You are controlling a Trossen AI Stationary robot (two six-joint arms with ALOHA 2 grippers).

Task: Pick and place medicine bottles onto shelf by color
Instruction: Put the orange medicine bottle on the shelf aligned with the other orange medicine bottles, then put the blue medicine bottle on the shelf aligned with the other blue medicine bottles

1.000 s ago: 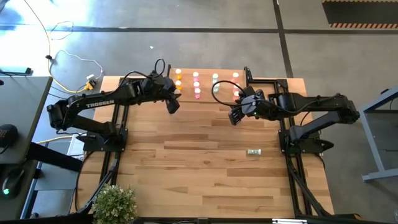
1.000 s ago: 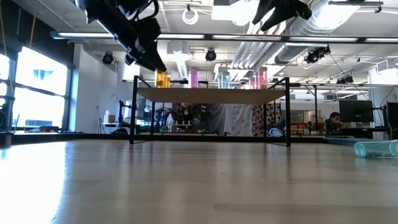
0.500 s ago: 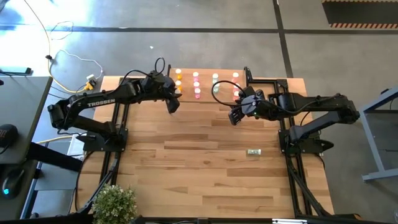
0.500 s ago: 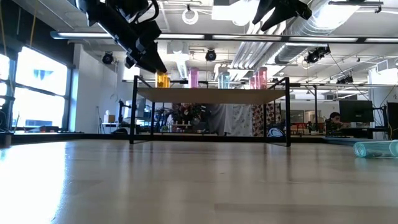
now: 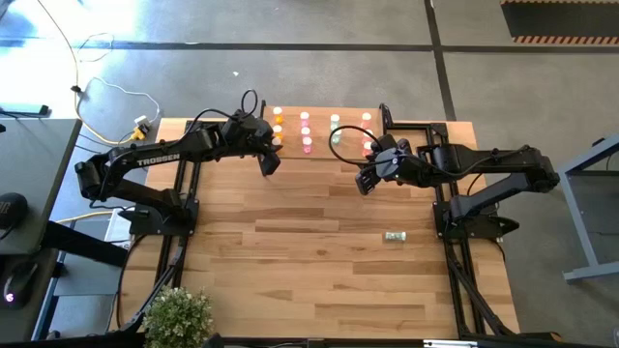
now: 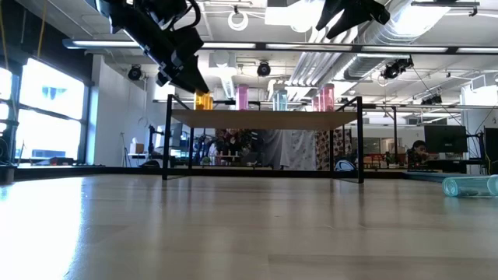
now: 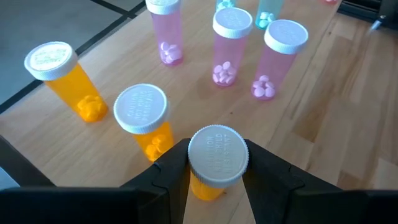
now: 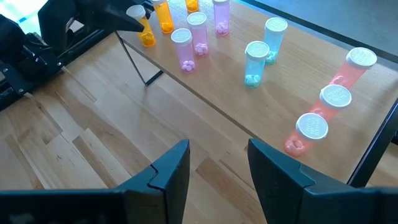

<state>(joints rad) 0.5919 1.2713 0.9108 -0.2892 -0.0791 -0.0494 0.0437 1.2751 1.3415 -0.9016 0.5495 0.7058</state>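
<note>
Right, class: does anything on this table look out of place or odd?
One teal bottle lies on its side on the table, far from the shelf where the others stand upright.

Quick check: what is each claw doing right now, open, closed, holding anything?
Left claw: shut on an orange bottle, at the shelf.
Right claw: open, empty, hanging near the shelf.

Orange, pink, teal, red bottles; white caps.
</note>
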